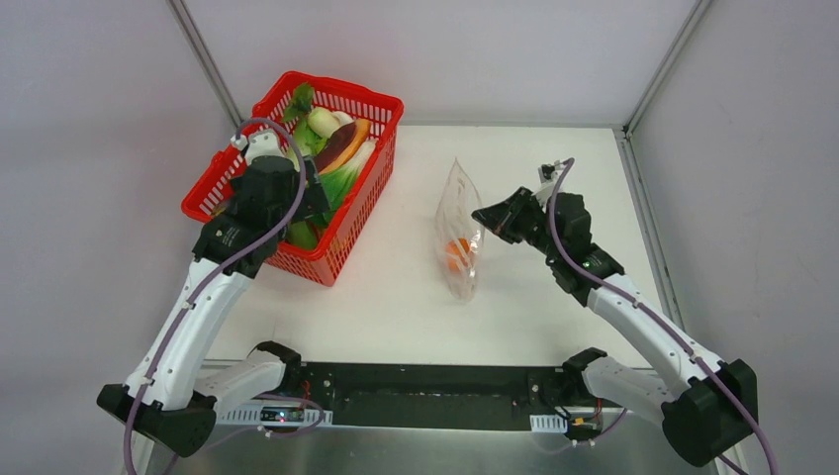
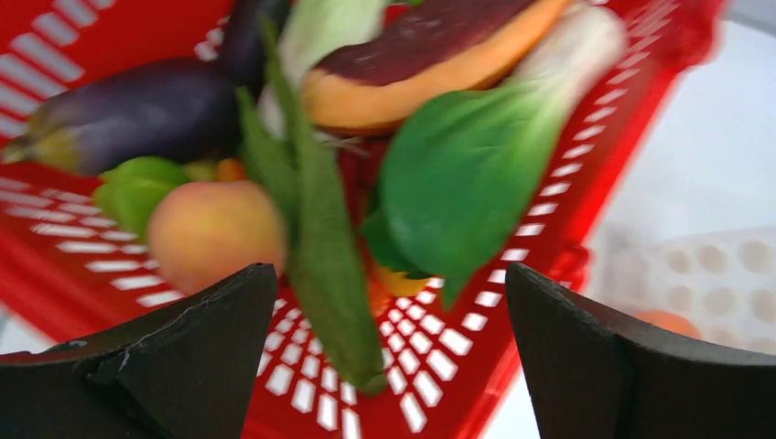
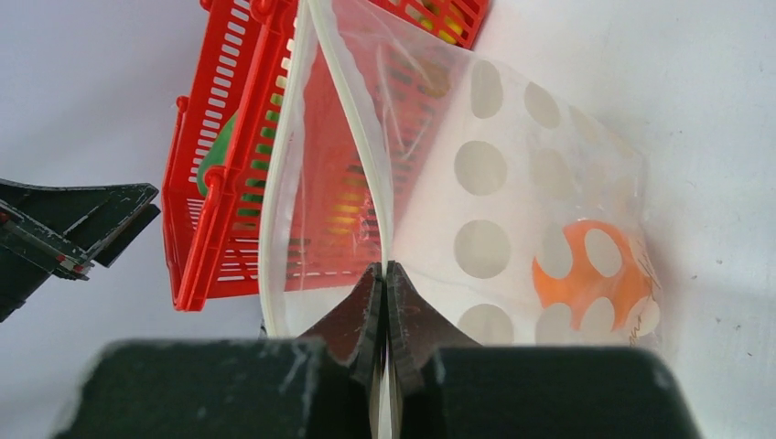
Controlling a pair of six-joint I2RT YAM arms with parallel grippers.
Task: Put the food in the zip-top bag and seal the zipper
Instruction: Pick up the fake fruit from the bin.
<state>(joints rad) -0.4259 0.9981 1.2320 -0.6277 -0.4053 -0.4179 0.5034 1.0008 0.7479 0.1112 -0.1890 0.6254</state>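
Note:
The food lies in a red mesh basket [image 1: 366, 188]: a dark eggplant [image 2: 137, 110], a peach-coloured round fruit [image 2: 215, 233], a broad green leaf [image 2: 462, 169] and a long green pod [image 2: 325, 247]. My left gripper [image 2: 389, 274] hangs open just above them, and nothing sits between its fingers. In the top view it [image 1: 315, 201] is over the basket's near half. The zip-top bag [image 1: 460, 233] stands at mid-table with a small orange fruit [image 3: 572, 265] inside. My right gripper [image 3: 386, 270] is shut on the zipper [image 3: 352, 110], and the bag's mouth gapes toward the basket.
The basket [image 3: 229, 183] stands at the table's far left, about a hand's width from the bag. A dark part of the left arm [image 3: 73, 233] shows at the left of the right wrist view. Grey walls close in the table at the back and on the right.

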